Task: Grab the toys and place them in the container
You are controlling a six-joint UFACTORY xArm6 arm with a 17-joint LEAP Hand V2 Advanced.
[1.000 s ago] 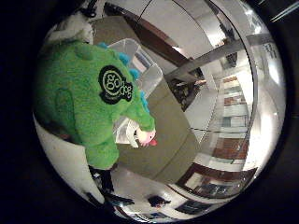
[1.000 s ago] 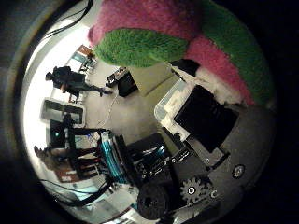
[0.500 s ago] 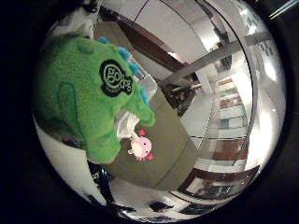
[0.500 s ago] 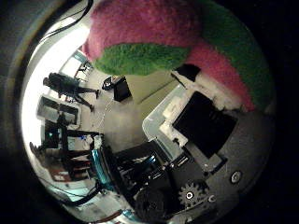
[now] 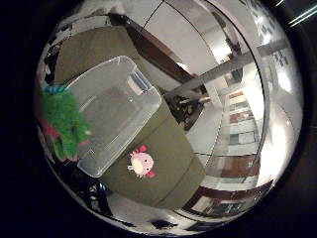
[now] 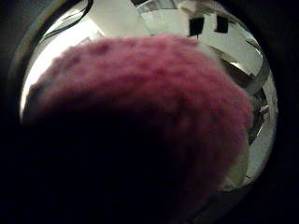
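Clearly the olive-green table (image 5: 173,163) is the largest thing, running from upper left to lower right in the little finger side view. On it sits a clear plastic container (image 5: 111,111), long axis across the table. A green and pink plush toy (image 5: 62,121) hangs at the container's left edge, its pink fur filling the thumb side view, close to the palm. A small pink plush (image 5: 141,164) lies on the table just beside the container's lower corner. Whether the hand's fingers grip cannot be told.

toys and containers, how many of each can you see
toys: 2, a green plush close to the palm beside the container, and a small pink toy on the table
containers: 1, a clear bin
total: 3
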